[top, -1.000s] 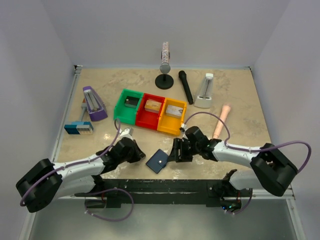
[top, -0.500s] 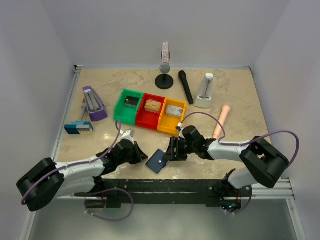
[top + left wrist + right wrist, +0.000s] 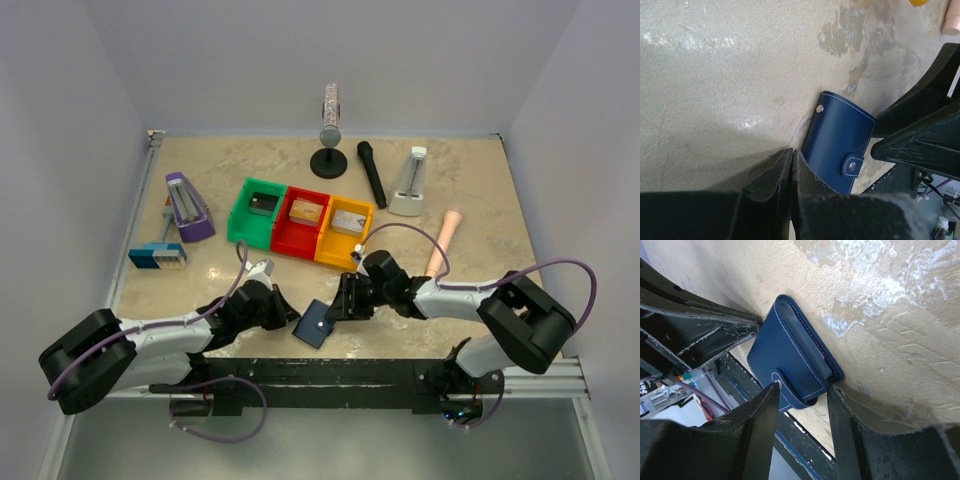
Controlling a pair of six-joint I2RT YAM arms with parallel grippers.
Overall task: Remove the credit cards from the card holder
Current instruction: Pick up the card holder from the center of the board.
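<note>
The card holder lies flat and closed on the counter, at its near edge between the two arms, its snap tab fastened, so you see nothing of its inside. Your right pincer has its fingers apart and straddles the tab end of the holder, one finger against the snap and the other at the stitched edge. It does not grip yet. Your left pincer has its fingers pressed together on nothing, with the tips low on the counter just beside the holder's left edge. In the left wrist view its own fingers cover the holder's near corner and the right arm's black body cuts off the far side. In the top view both pincers crowd the holder and show only as dark shapes. Farther back, side by side, stand a green bin, a red bin and an orange bin in a row. A purple metronome stands to their left.
</note>
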